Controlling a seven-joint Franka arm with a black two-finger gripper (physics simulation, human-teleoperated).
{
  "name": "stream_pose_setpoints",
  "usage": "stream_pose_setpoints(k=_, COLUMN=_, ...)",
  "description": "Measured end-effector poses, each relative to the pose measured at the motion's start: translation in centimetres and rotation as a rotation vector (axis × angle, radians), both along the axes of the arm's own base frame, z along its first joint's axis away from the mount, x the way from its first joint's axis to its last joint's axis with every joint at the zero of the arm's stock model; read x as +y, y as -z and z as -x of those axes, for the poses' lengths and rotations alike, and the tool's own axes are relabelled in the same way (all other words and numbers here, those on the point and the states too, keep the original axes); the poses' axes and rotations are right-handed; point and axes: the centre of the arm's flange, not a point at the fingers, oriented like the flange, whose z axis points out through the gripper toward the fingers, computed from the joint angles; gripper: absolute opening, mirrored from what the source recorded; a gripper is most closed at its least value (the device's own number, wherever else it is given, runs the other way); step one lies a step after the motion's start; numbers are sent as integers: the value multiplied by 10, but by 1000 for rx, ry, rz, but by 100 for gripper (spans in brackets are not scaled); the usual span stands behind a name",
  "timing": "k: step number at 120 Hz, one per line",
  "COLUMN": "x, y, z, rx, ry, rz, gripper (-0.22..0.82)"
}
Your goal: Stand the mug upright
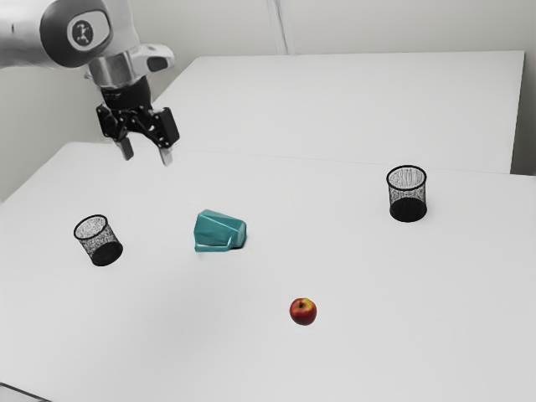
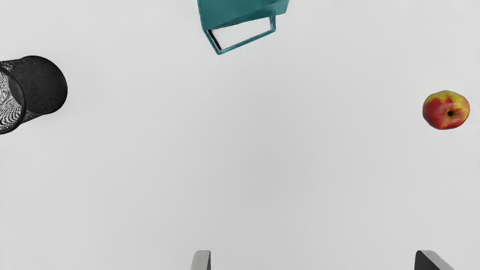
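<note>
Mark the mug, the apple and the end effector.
Mug (image 1: 216, 228): exterior view, side of its body.
Apple (image 2: 442, 111): wrist view, skin beside the stem.
End effector (image 1: 146, 156): exterior view, midway between fingertips.

The arm (image 1: 18, 35) is smooth and whitish, with rounded casings. Well above the black pincer (image 1: 147, 157), a dark grey round cap (image 1: 57, 32) bears a pale oval badge (image 1: 83, 33) with a small dark emblem. Nearer the pincer come a silvery grey collar (image 1: 115, 71) and a pale rounded lug (image 1: 157, 59) with a dark oval patch. Small light dots, perhaps screws, fleck the pincer's blocky black body, and its fingertips (image 2: 201, 260) are light grey.
</note>
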Motion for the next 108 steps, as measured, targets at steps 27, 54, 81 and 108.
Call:
stream_pose_setpoints(k=27, x=53, y=24, z=-45, rx=-74, ry=-90, rz=10, gripper=59)
stream_pose_setpoints(k=54, x=188, y=163, z=-103, rx=-45, ry=-351, rz=333, gripper=59)
stream_pose_setpoints(k=81, x=190, y=273, z=-100, rx=-72, ry=-409, rz=677, gripper=59)
stream_pose_setpoints(k=108, x=199, y=341, z=-88, rx=-185, ry=-445, rz=900, gripper=59)
